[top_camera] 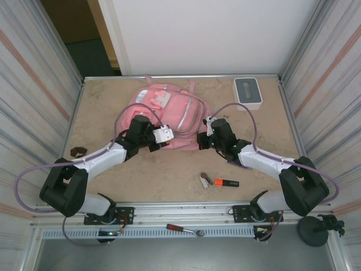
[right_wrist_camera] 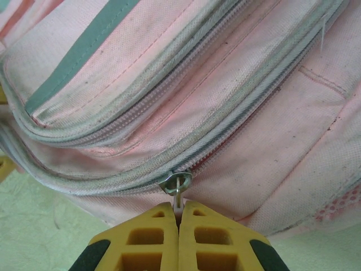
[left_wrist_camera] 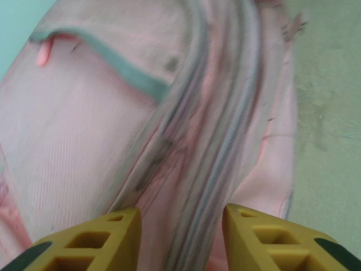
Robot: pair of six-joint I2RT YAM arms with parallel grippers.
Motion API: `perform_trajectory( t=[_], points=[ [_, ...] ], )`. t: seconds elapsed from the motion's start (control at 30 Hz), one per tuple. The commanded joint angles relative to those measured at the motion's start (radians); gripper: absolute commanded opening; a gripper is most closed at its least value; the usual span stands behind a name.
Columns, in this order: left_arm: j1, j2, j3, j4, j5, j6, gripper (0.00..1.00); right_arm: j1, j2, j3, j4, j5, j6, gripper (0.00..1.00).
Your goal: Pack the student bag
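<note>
Right gripper (right_wrist_camera: 179, 211) pinching zip pull (right_wrist_camera: 176, 184) at student bag (right_wrist_camera: 225, 84) edge, I note left gripper (left_wrist_camera: 181, 220) parted above seam, table (left_wrist_camera: 330, 113) free rightward.

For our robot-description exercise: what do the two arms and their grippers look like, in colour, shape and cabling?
Both the left arm and the right arm have white links between bulky black joints. A purple cable loops along each. The left gripper and the right gripper have yellow fingers moulded with square hollow cells, with black patches lower down.
</note>
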Motion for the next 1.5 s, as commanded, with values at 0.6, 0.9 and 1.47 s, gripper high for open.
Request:
perform_trajectory(
  t=[0.6, 0.9, 1.47],
  points=[
    [-0.192, 0.182, 0.188, 0.006, -0.187, 0.093, 0.27, 0.025, -0.082, -0.060, 0.110, -0.045, 0.060, 0.00],
    [-0.087, 0.040, 0.068, 0.066, 0.028, 0.029, 0.00, -0.052, -0.019, -0.017, -0.075, 0.101, 0.018, 0.00],
    [0.162, -0.121, -0.070, 0.124, 0.114, -0.035, 0.01, 0.009, 0.055, 0.070, -0.037, 0.089, -0.003, 0.00]
  ],
)
